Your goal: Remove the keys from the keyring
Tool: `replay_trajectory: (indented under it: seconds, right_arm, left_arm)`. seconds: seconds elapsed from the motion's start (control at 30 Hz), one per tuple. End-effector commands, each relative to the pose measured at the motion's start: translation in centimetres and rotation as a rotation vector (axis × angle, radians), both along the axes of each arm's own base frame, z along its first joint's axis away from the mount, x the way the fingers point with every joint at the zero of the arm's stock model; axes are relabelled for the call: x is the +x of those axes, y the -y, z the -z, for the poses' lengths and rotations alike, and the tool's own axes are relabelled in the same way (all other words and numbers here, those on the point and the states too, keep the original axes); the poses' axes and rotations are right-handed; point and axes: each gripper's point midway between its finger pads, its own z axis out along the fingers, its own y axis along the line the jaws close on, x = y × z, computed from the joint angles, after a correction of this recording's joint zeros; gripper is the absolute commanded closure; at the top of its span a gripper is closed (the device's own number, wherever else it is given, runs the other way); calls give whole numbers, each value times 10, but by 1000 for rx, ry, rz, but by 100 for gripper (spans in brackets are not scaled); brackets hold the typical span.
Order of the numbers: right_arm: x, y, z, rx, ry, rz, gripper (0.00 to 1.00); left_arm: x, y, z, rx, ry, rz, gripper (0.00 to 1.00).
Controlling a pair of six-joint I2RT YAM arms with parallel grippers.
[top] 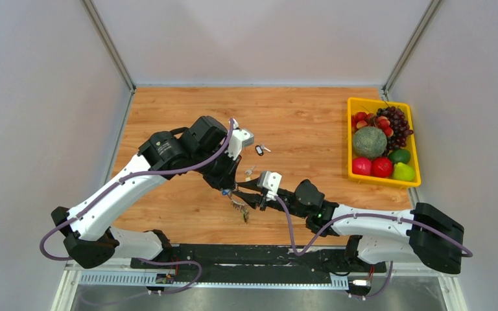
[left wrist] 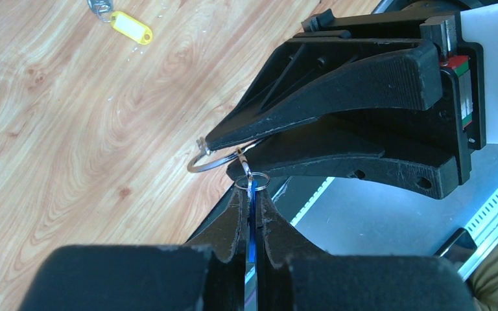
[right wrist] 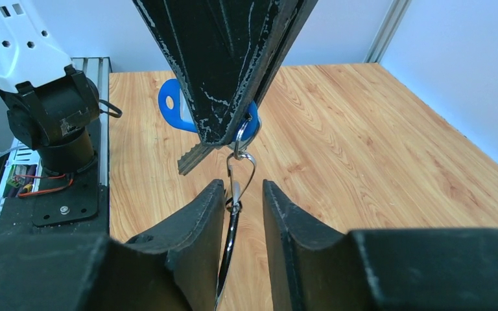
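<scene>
Left gripper [left wrist: 251, 194] pinches a blue key tag [left wrist: 252, 220]; right gripper [right wrist: 243, 188] stands spread around the keyring [right wrist: 228, 246].

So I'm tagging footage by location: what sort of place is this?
Probably a robotics lab test cell: a left arm and right arm bolted at a wood-grain table, pale walls on metal frame posts, and a yellow tray of fruit.

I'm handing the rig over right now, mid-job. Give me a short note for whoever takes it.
Left pincer: shut on the blue tag, in the air.
Right pincer: jaws stand either side of the keyring; grip unclear.
Done: yellow key and black key lie loose on the table.
To do: blue tag's loop is not yet off the keyring; work it off, then check for more.
</scene>
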Motion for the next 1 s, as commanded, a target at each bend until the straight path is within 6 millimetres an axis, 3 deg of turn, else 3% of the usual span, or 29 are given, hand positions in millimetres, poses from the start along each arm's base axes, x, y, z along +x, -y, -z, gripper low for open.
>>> replay_trajectory:
  seconds: [0.0, 0.43, 0.77, 0.97]
  right_arm:
    - [-5, 1, -30, 73, 51, -18, 70]
    - [-6, 4, -31, 73, 62, -17, 89]
    - [-8, 6, -27, 66, 50, -22, 85]
    - [-9, 4, -28, 61, 50, -34, 81]
  left_arm:
    - [-6, 6, -19, -69, 16, 11, 100]
    - [-5, 5, -19, -68, 21, 6, 100]
    - [-3, 1, -39, -100, 71, -8, 100]
    - [-6, 3, -36, -98, 50, 2, 100]
